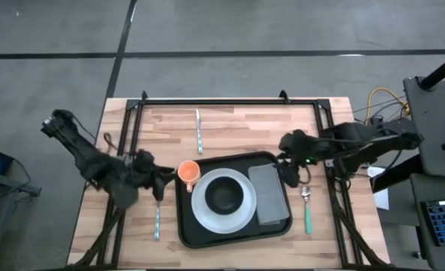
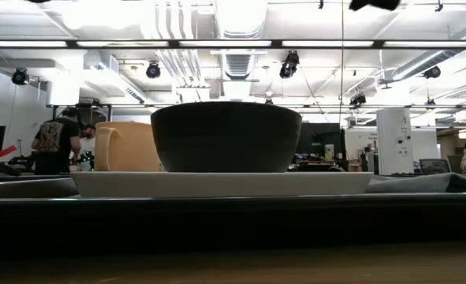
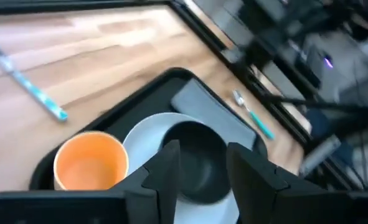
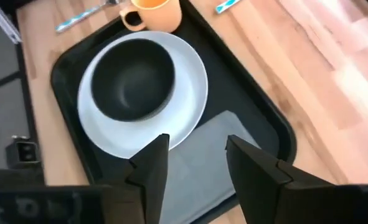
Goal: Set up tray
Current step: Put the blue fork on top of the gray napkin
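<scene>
Right gripper (image 4: 193,155): fingers parted, holding nothing, hovering over the flat grey napkin (image 4: 202,165) in the tray (image 1: 233,199). Left gripper (image 3: 202,165): fingers parted, empty, just beside the round orange mug (image 1: 189,172) at the tray's left rim. Tray: black, rectangular, rounded corners, raised rim, mid-bench (image 1: 230,128) on pale wood planks. It carries a white plate (image 1: 207,211) with a matte black bowl (image 1: 224,195). High view alone shows all cutlery: green-handled spoon (image 1: 307,211) right of the tray, blue-patterned pieces left and behind. Low view adds a person (image 2: 54,142) in the room.
</scene>
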